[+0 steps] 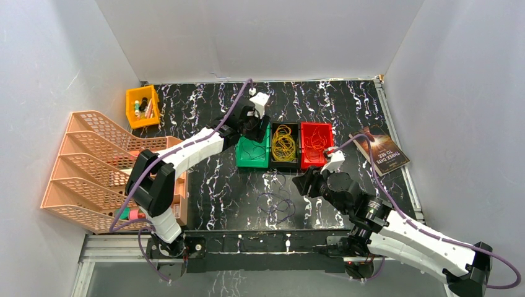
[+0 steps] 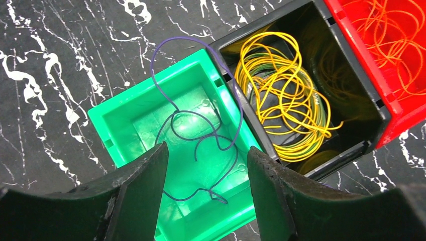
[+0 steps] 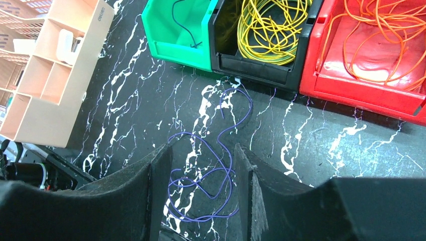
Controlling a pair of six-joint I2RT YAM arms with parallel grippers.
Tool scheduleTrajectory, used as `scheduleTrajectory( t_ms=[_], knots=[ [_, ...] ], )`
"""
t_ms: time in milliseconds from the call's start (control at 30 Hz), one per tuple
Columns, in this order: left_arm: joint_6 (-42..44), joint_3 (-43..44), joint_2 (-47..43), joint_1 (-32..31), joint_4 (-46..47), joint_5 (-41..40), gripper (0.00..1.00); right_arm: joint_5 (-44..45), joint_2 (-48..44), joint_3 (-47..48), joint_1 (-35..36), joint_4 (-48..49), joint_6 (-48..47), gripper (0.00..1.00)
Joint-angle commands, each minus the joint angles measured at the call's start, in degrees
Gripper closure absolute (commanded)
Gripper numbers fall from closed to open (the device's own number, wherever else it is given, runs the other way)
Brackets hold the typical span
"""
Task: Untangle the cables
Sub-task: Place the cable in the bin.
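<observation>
Both pairs of jaws stand wide apart and hold nothing. Between the fingers of the left gripper (image 2: 206,150), in its wrist view, a single thin purple strand (image 2: 198,138) lies in loose curls on the floor of a green bin (image 2: 108,123). One long loop of it reaches up past the bin's far rim. The gripper hangs above the strand, apart from it.

Between the fingers of the right gripper (image 3: 202,150) lies a loose purple cable (image 3: 201,188). It forms several overlapping loops flat on the black, white-veined table (image 3: 326,145), with one tail snaking toward the bins. This gripper hangs clear of the bunch.

Further out, next to the green bin, a black bin (image 3: 256,68) holds a coil of yellow cables (image 3: 271,30). Beside it, a red bin (image 3: 351,95) holds orange cables (image 3: 382,40). The three bins sit touching in a row near the middle of the table.

The wires look very light, limp and a little springy. They would likely drag neighbouring loops along when pulled and slip out of a weak pinch. The safest hold is probably on a single strand where it lies alone, such as the tail near the bins or the outer edge of a loop. The crossings in the middle look like a poor place to grip. A slow lift would let the loops fall free.
</observation>
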Motion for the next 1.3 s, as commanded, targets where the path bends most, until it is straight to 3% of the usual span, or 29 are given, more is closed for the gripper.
scheduleTrajectory(
  t_ms=[0, 267, 400, 600, 900, 1267],
  knots=[
    [-1.79, 2.8, -2.0, 0.39, 0.89, 4.08, 0.42, 1.53, -0.71, 0.48, 0.16, 1.38, 0.56, 0.43],
    [-6.51, 7.43, 3.29, 0.34, 0.85, 5.38, 0.38, 2.04, -1.95, 0.49, 0.1, 0.19, 1.09, 0.43],
    [-13.29, 8.3, 3.61, 0.01, 1.07, -0.26, 0.32, 2.19, -2.63, -0.04, 0.14, 0.23, 1.41, 0.43],
    [-20.88, 7.77, 3.04, -3.11, 1.13, -11.0, 0.31, 2.22, -2.3, 0.29, 0.16, -0.1, 1.58, 0.43],
    [-25.8, 9.93, 6.84, -3.39, 2.18, -13.34, 0.42, 2.96, -3.57, 0.92, 0.16, -2.16, 1.65, 0.43],
    [-26.18, 12.65, 11.06, -3.39, 1.87, -12.99, 0.47, 4.05, -5.8, 1.0, 0.16, -4.48, 2.16, 0.43]
  ],
)
